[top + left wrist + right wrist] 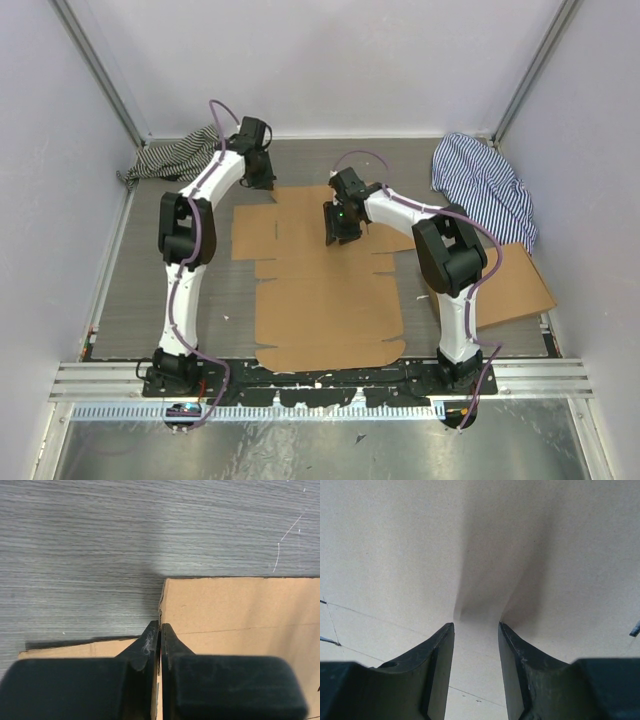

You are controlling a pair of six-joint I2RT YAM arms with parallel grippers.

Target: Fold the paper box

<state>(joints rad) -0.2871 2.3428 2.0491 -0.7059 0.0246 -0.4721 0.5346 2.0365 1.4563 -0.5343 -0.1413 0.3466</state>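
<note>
Top external, paper box (330, 310) flat, unfolded

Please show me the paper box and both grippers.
paper box (325, 310): top view, its large near panel.
left gripper (160, 626): left wrist view, between fingertips.
right gripper (476, 626): right wrist view, between fingertips.

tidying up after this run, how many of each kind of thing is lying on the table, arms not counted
cardboard: 2 (the flat paper box, a second cardboard sheet on the right)
cloths: 2 (a dark striped cloth, a blue striped cloth)
total: 4
</note>
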